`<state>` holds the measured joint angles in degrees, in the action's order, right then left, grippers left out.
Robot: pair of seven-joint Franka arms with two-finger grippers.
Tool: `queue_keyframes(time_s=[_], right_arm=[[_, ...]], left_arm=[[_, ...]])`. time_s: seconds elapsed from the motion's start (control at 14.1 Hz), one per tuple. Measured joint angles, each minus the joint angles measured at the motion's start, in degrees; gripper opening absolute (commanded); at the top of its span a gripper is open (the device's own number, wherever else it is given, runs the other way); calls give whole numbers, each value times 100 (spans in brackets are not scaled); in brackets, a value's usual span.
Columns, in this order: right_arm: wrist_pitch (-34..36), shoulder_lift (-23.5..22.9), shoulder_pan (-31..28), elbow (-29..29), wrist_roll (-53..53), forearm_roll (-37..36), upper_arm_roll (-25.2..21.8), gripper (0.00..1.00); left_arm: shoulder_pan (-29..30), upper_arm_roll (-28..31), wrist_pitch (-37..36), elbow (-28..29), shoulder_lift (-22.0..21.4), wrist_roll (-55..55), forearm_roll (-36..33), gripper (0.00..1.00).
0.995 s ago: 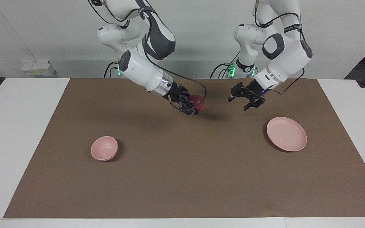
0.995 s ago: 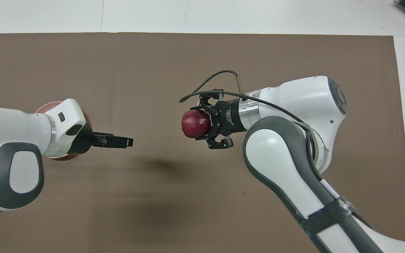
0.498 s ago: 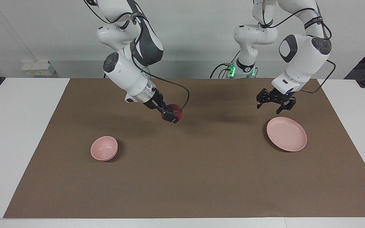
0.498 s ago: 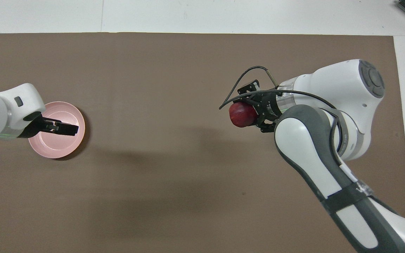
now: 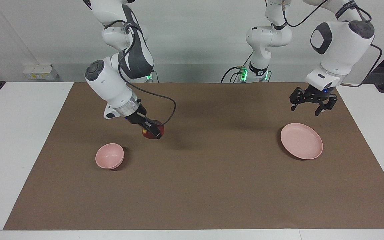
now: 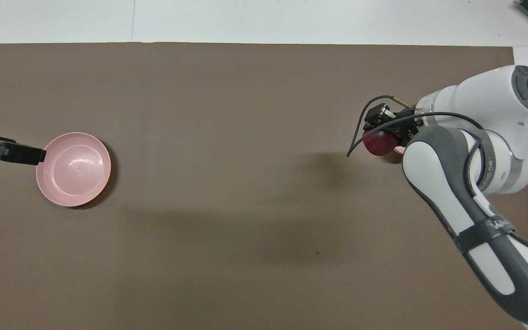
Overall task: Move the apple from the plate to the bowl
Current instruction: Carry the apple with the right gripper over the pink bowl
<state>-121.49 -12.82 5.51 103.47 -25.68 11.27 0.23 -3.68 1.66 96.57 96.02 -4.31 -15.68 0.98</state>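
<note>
White wall backs both arm bases, and a brown mat (image 5: 198, 173) covers most of the white counter (image 5: 18, 133) I am working over. On my facing feed the right end effector (image 5: 152, 130) hangs in the air over bare mat, its fingers closed on the dark red apple (image 5: 149, 133), which shows a yellowish patch low on one side. The small pink bowl (image 5: 109, 155) sits on the mat toward the right arm's end of the counter, close to the held apple but not under it; bare mat lies between them. A black cable (image 5: 165, 103) loops off the right wrist just above the fruit.

The left end effector (image 5: 313, 101) hovers with its fingers spread, holding nothing, high up near the pale pink plate (image 5: 301, 140). That plate lies flat toward the left arm's end, well apart from the bowl.

My overhead feed shows the plate (image 6: 73, 168) in full, with only the tip of the left end effector (image 6: 14, 153) entering beside its rim. There the right arm (image 6: 470, 183) covers nearly all of the bowl; just a pink sliver (image 6: 399, 150) peeks out beside the apple (image 6: 378, 143). Only the facing feed gives me the gap between fruit and bowl.
</note>
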Motion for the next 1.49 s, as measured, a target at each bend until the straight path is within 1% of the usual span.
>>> queue_keyframes(time_s=[0.14,0.21,0.36,0.43,0.64,0.78,1.0,1.28,1.35,1.42,1.49], right_arm=[[-71,-4,-185,1,575,-488,-3,0],[-184,-15,-285,2,844,-733,-3,0],[-397,-79,-398,16,1165,-958,-5,0],[-590,-134,-408,46,1222,-1069,-4,0],[-1388,-266,-407,359,1246,-1636,17,0],[-1955,-307,-407,658,1246,-1734,18,0],[-2312,-390,-407,828,1246,-1776,17,0],[-2552,-405,-459,1061,1246,-2026,-2,0],[-2664,-408,-493,1145,1246,-2069,-6,8],[-2799,-410,-526,1239,1246,-2126,-7,49],[-2872,-411,-550,1311,1246,-2179,-7,97]], left_arm=[[25,0,-642,-572,104,0,-4,100],[30,2,-895,-891,233,0,-7,100],[32,11,-1199,-1402,550,0,-12,100],[33,13,-1253,-1552,677,2,-12,100],[36,16,-1298,-1687,812,164,-15,100],[36,17,-1310,-1687,808,455,-19,100],[36,18,-1327,-1686,804,557,-23,100],[37,19,-1364,-1675,795,571,-24,100],[37,19,-1370,-1675,794,573,-24,100],[37,19,-1374,-1675,794,574,-24,100],[37,19,-1376,-1675,793,574,-24,100]])
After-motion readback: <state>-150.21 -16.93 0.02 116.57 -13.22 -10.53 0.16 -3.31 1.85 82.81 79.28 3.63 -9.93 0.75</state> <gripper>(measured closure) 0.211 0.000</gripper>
